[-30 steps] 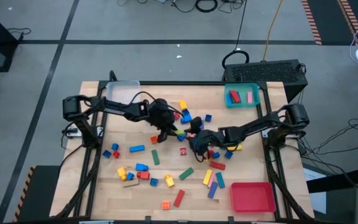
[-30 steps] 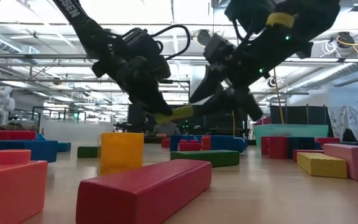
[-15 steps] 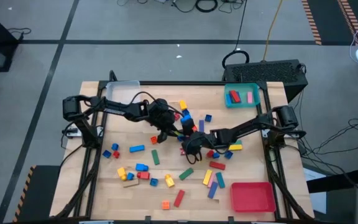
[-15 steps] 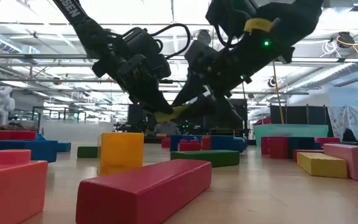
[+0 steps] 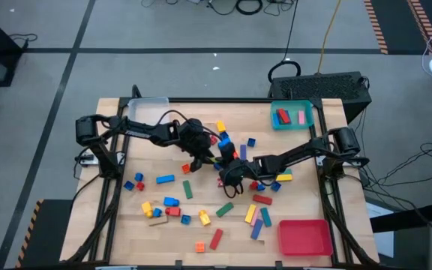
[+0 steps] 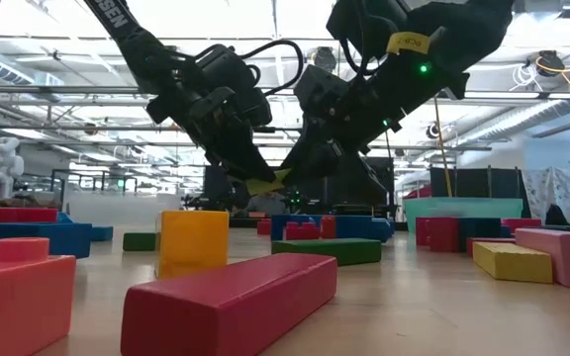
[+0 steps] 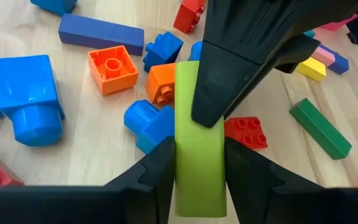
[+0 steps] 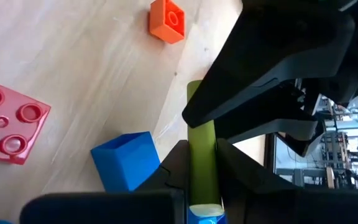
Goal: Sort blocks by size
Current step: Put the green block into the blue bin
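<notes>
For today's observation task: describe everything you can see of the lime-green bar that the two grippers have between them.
The lime-green bar is a long, smooth, plastic-looking block with flat faces. It is held in the air above the wooden table, over a scatter of blue, orange and red bricks near the middle. The left gripper clamps one end between its dark fingers, and the right gripper grips the other end, so both arms hold it at once. In the low view it tilts slightly.

Lime-green bar (image 8: 202,158) between dark fingers (image 8: 174,167)
</notes>
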Controlling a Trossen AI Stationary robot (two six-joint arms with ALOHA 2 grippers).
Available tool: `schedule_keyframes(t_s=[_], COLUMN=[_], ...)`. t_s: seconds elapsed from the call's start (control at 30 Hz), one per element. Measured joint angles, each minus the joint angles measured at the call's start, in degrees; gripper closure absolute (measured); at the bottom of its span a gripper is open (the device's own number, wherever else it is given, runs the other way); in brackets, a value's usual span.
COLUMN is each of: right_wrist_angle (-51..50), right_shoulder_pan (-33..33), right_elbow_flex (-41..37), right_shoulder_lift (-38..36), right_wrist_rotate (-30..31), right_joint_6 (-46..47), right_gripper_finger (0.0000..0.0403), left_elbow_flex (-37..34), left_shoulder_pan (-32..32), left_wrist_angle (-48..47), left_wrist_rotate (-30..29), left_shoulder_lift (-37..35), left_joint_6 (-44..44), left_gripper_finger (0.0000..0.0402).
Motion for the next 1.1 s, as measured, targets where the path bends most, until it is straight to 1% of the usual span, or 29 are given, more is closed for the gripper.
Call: schedule_keyframes(t_s=[0.1, 0.2, 0.33, 0.43, 0.57, 0.73, 0.87, 0.93, 1.1], right_wrist_angle=[-0.2, -1.1, -4.3, -9.8, -20.5, -30.9, -41.2, -45.6, -48.6], right_shoulder_pan=[0.0, 0.1, -0.1, -0.7, -2.6, -5.7, -10.0, -12.1, -16.7], right_elbow_flex=[0.0, 0.0, 0.0, -0.1, -0.2, -0.2, -0.2, -0.2, -1.0], right_shoulder_lift=[-0.1, -0.9, -4.0, -7.1, -11.9, -18.2, -23.3, -25.9, -30.9], right_wrist_rotate=[2.0, 3.5, 1.0, 0.7, 0.8, 1.3, 3.5, 3.4, 3.2], right_joint_6=[1.8, 5.6, 12.4, 17.2, 24.7, 35.7, 46.5, 50.7, 57.7], right_gripper_finger=[0.0366, 0.0366, 0.0365, 0.0365, 0.0365, 0.0365, 0.0365, 0.0365, 0.0365], left_elbow_flex=[0.0, 0.0, 0.0, 0.0, 0.0, 0.0, 0.0, 0.0, -0.1], left_shoulder_pan=[0.0, 0.1, 0.5, 1.4, 2.4, 2.9, 2.8, 2.8, 2.5], left_wrist_angle=[0.4, 0.8, 1.5, 1.4, 1.4, 0.7, 0.7, 0.7, 0.7], left_wrist_rotate=[-0.2, -0.5, 0.0, 0.1, 0.3, 0.3, 0.2, 0.0, -1.2], left_shoulder_lift=[0.0, -0.4, -1.5, -2.8, -4.8, -6.3, -6.5, -6.5, -6.5], left_joint_6=[0.0, 0.1, 0.1, 0.1, 0.1, 1.5, 2.0, 2.0, 2.1], left_gripper_finger=[0.0272, 0.027, 0.0266, 0.0249, 0.021, 0.0165, 0.0158, 0.0157, 0.0157])
